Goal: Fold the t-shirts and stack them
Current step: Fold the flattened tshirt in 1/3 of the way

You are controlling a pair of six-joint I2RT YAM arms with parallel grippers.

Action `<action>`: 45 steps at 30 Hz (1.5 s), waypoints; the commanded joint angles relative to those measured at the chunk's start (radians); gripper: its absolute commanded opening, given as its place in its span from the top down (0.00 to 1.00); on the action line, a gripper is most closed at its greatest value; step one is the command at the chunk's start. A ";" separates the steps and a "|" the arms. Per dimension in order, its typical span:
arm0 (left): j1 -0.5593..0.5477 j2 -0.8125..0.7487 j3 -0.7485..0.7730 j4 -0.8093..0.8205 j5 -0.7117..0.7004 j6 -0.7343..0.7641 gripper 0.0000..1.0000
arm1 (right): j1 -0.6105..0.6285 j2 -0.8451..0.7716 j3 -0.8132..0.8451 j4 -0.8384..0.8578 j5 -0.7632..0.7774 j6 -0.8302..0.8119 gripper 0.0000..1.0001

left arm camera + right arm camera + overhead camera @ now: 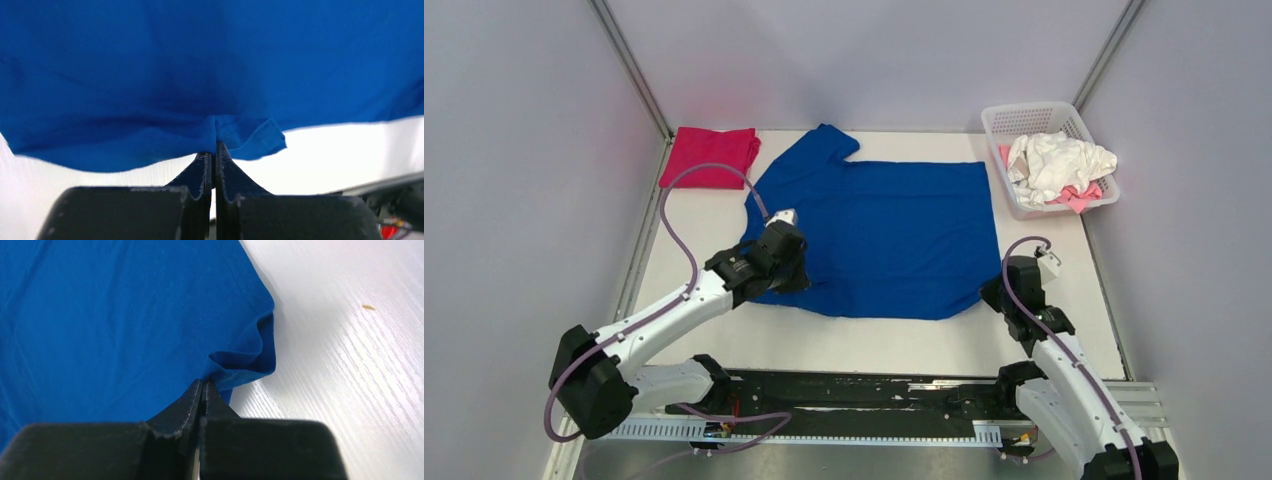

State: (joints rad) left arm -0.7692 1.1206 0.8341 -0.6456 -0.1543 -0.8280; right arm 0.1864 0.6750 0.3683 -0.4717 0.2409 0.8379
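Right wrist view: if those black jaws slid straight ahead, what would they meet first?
The blue t-shirt. The right gripper has its jaws shut on the shirt's bunched corner; ahead lies more of that cloth, flat on the table, it seems.

Your right gripper (204,386) had its two dark fingers pressed together, their tips pinching a bunched corner of the blue t-shirt (115,325). The cloth puckered into small folds just above the tips and threw a shadow to its right. The rest of the shirt lay flat across the left of the view, lightly creased, with a stitched hem (239,275) along its right edge. To the right you had white, wood-grained table (345,370) with one small tan speck (368,307) on it, well apart from the cloth.
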 commanded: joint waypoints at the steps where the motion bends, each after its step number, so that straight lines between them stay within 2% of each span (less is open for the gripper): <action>1: 0.095 0.060 0.086 0.158 -0.052 0.095 1.00 | -0.003 0.086 0.077 0.146 0.006 -0.043 1.00; 5: 0.185 0.128 0.147 0.206 -0.042 0.141 1.00 | -0.003 0.158 0.128 0.174 0.067 -0.060 1.00; 10: 0.238 0.189 0.219 0.242 -0.051 0.192 1.00 | -0.007 0.232 0.199 0.188 0.132 -0.082 1.00; 25: 0.361 0.296 0.299 0.424 -0.022 0.381 1.00 | -0.042 0.492 0.357 0.318 0.148 -0.154 1.00; 33: 0.454 0.513 0.407 0.496 0.104 0.447 0.99 | -0.063 0.630 0.419 0.371 0.139 -0.158 1.00; 39: 0.500 0.713 0.547 0.496 0.194 0.573 0.94 | -0.081 0.739 0.475 0.390 0.143 -0.160 1.00; 41: 0.509 0.809 0.640 0.483 0.223 0.650 0.92 | -0.083 0.777 0.499 0.385 0.144 -0.161 1.00; 43: 0.517 0.891 0.737 0.425 0.189 0.707 0.88 | -0.086 0.811 0.529 0.361 0.150 -0.154 1.00; 44: 0.525 0.920 0.780 0.390 0.170 0.733 0.83 | -0.088 0.821 0.545 0.343 0.156 -0.151 1.00; 45: 0.533 0.973 0.863 0.309 0.171 0.743 0.68 | -0.089 0.828 0.562 0.313 0.164 -0.149 0.98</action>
State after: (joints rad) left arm -0.2630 1.9873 1.5005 -0.2234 0.0200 -0.2291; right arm 0.1074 1.4742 0.8478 -0.1387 0.3740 0.6926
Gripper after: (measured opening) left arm 0.157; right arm 0.003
